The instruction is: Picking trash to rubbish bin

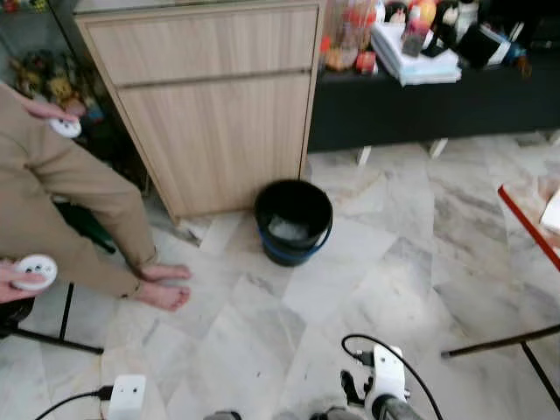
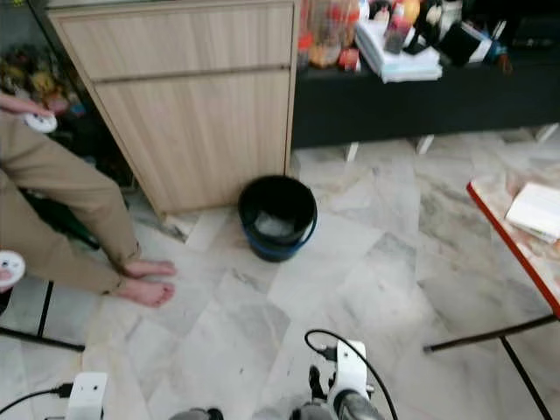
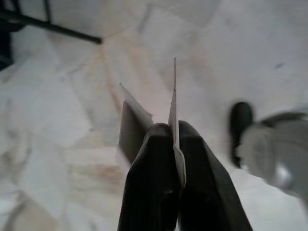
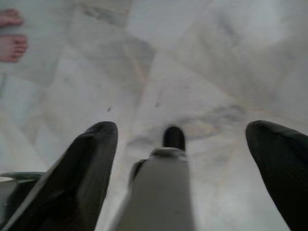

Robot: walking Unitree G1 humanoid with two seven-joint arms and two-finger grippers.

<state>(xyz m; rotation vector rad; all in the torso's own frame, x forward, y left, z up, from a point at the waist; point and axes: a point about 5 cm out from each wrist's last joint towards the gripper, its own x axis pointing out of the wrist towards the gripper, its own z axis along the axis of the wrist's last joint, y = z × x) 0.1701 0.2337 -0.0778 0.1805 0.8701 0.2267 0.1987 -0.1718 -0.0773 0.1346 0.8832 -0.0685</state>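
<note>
In the left wrist view my left gripper [image 3: 174, 132] is shut on a thin piece of white paper trash [image 3: 131, 121], which sticks out past the fingertips above the marble floor. My right gripper [image 4: 182, 128] is open with its fingers [image 4: 96, 144] far apart and nothing between them; it hangs over the floor. The rubbish bin [image 1: 293, 220] is a black bucket with a blue band, standing on the floor ahead of me at the foot of a wooden cabinet [image 1: 210, 105]. Something pale lies inside the bin.
A person in tan trousers stands barefoot [image 1: 162, 284] at the left, holding white controllers [image 1: 35, 271]. A red-edged table [image 1: 529, 227] juts in at the right, its legs reaching across the floor. A low black table [image 1: 437, 96] with clutter is behind. A white box [image 1: 127, 395] is part of my left gripper.
</note>
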